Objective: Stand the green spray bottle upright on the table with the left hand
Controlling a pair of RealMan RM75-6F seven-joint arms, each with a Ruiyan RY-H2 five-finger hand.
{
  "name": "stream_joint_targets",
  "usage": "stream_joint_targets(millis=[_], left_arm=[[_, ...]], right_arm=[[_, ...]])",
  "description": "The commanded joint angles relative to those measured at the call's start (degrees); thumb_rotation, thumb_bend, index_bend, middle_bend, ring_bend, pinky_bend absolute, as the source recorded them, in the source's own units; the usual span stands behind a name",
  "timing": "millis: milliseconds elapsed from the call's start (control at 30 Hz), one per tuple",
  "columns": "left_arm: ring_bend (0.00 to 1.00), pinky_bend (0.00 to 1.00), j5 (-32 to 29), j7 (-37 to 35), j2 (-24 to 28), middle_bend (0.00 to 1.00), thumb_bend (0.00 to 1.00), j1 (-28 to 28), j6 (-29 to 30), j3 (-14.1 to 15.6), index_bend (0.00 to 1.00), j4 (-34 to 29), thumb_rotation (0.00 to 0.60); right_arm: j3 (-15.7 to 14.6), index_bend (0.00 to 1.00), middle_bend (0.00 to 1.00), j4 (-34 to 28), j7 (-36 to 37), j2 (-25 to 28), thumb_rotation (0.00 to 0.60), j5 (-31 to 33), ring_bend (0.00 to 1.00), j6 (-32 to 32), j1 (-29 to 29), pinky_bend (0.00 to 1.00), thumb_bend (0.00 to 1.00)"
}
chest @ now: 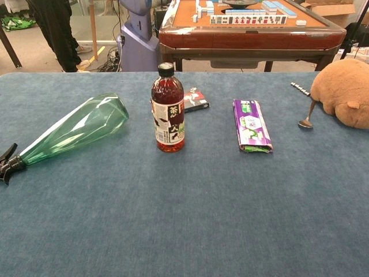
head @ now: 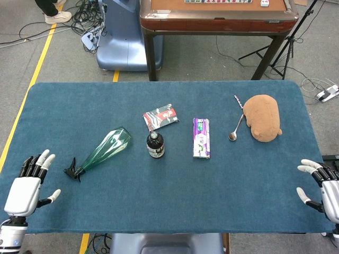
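The green spray bottle [head: 104, 149] lies on its side on the blue table [head: 175, 185], left of centre. Its black nozzle [head: 71, 172] points toward the near left and its wide base toward the middle. In the chest view the green spray bottle [chest: 72, 130] stretches from the left edge toward the tea bottle. My left hand [head: 25, 190] hovers at the table's near left corner, fingers spread and holding nothing, a short way left of the nozzle. My right hand [head: 322, 189] is at the near right corner, fingers apart and empty. Neither hand shows in the chest view.
A dark tea bottle [head: 155, 144] stands upright just right of the spray bottle's base. Behind it lies a small red and black packet [head: 160, 117]. A purple packet [head: 201, 137], a spoon [head: 235, 129] and a brown plush toy [head: 262, 117] lie to the right.
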Motion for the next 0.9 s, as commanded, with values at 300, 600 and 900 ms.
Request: stream_joint_targets(millis=[300,600,900], left_arm=[[0.0,0.0,0.37,-5.72,1.71,0.0,0.22,-5.29,-7.25,-0.99,0.01,1.34,0.6],[0.0,0.0,4.89,-12.4,3.32,0.0,0.22,-13.61,-16.03,-2.07,0.07,2.82,0.6],[0.0,0.0,8.33,-19.44,1.73,0.0,0.21,-23.2,-25.25,-2.97,0.12,6.92,0.216]], right_arm=[[0.36,0.32,0.25,-1.73,-1.76,1.01,0.6,-0.43,0.18,0.51,0.12,0.29,0.27],[0.19,0.32,0.25,-2.76,-2.78,1.32,0.6,-0.89,0.18,1.0,-0.13,0.29,0.27],[0.06,0.32,0.25,-3.56,-3.55,1.91,0.6,-0.94,0.18,1.94,-0.81,0.29,0.27]])
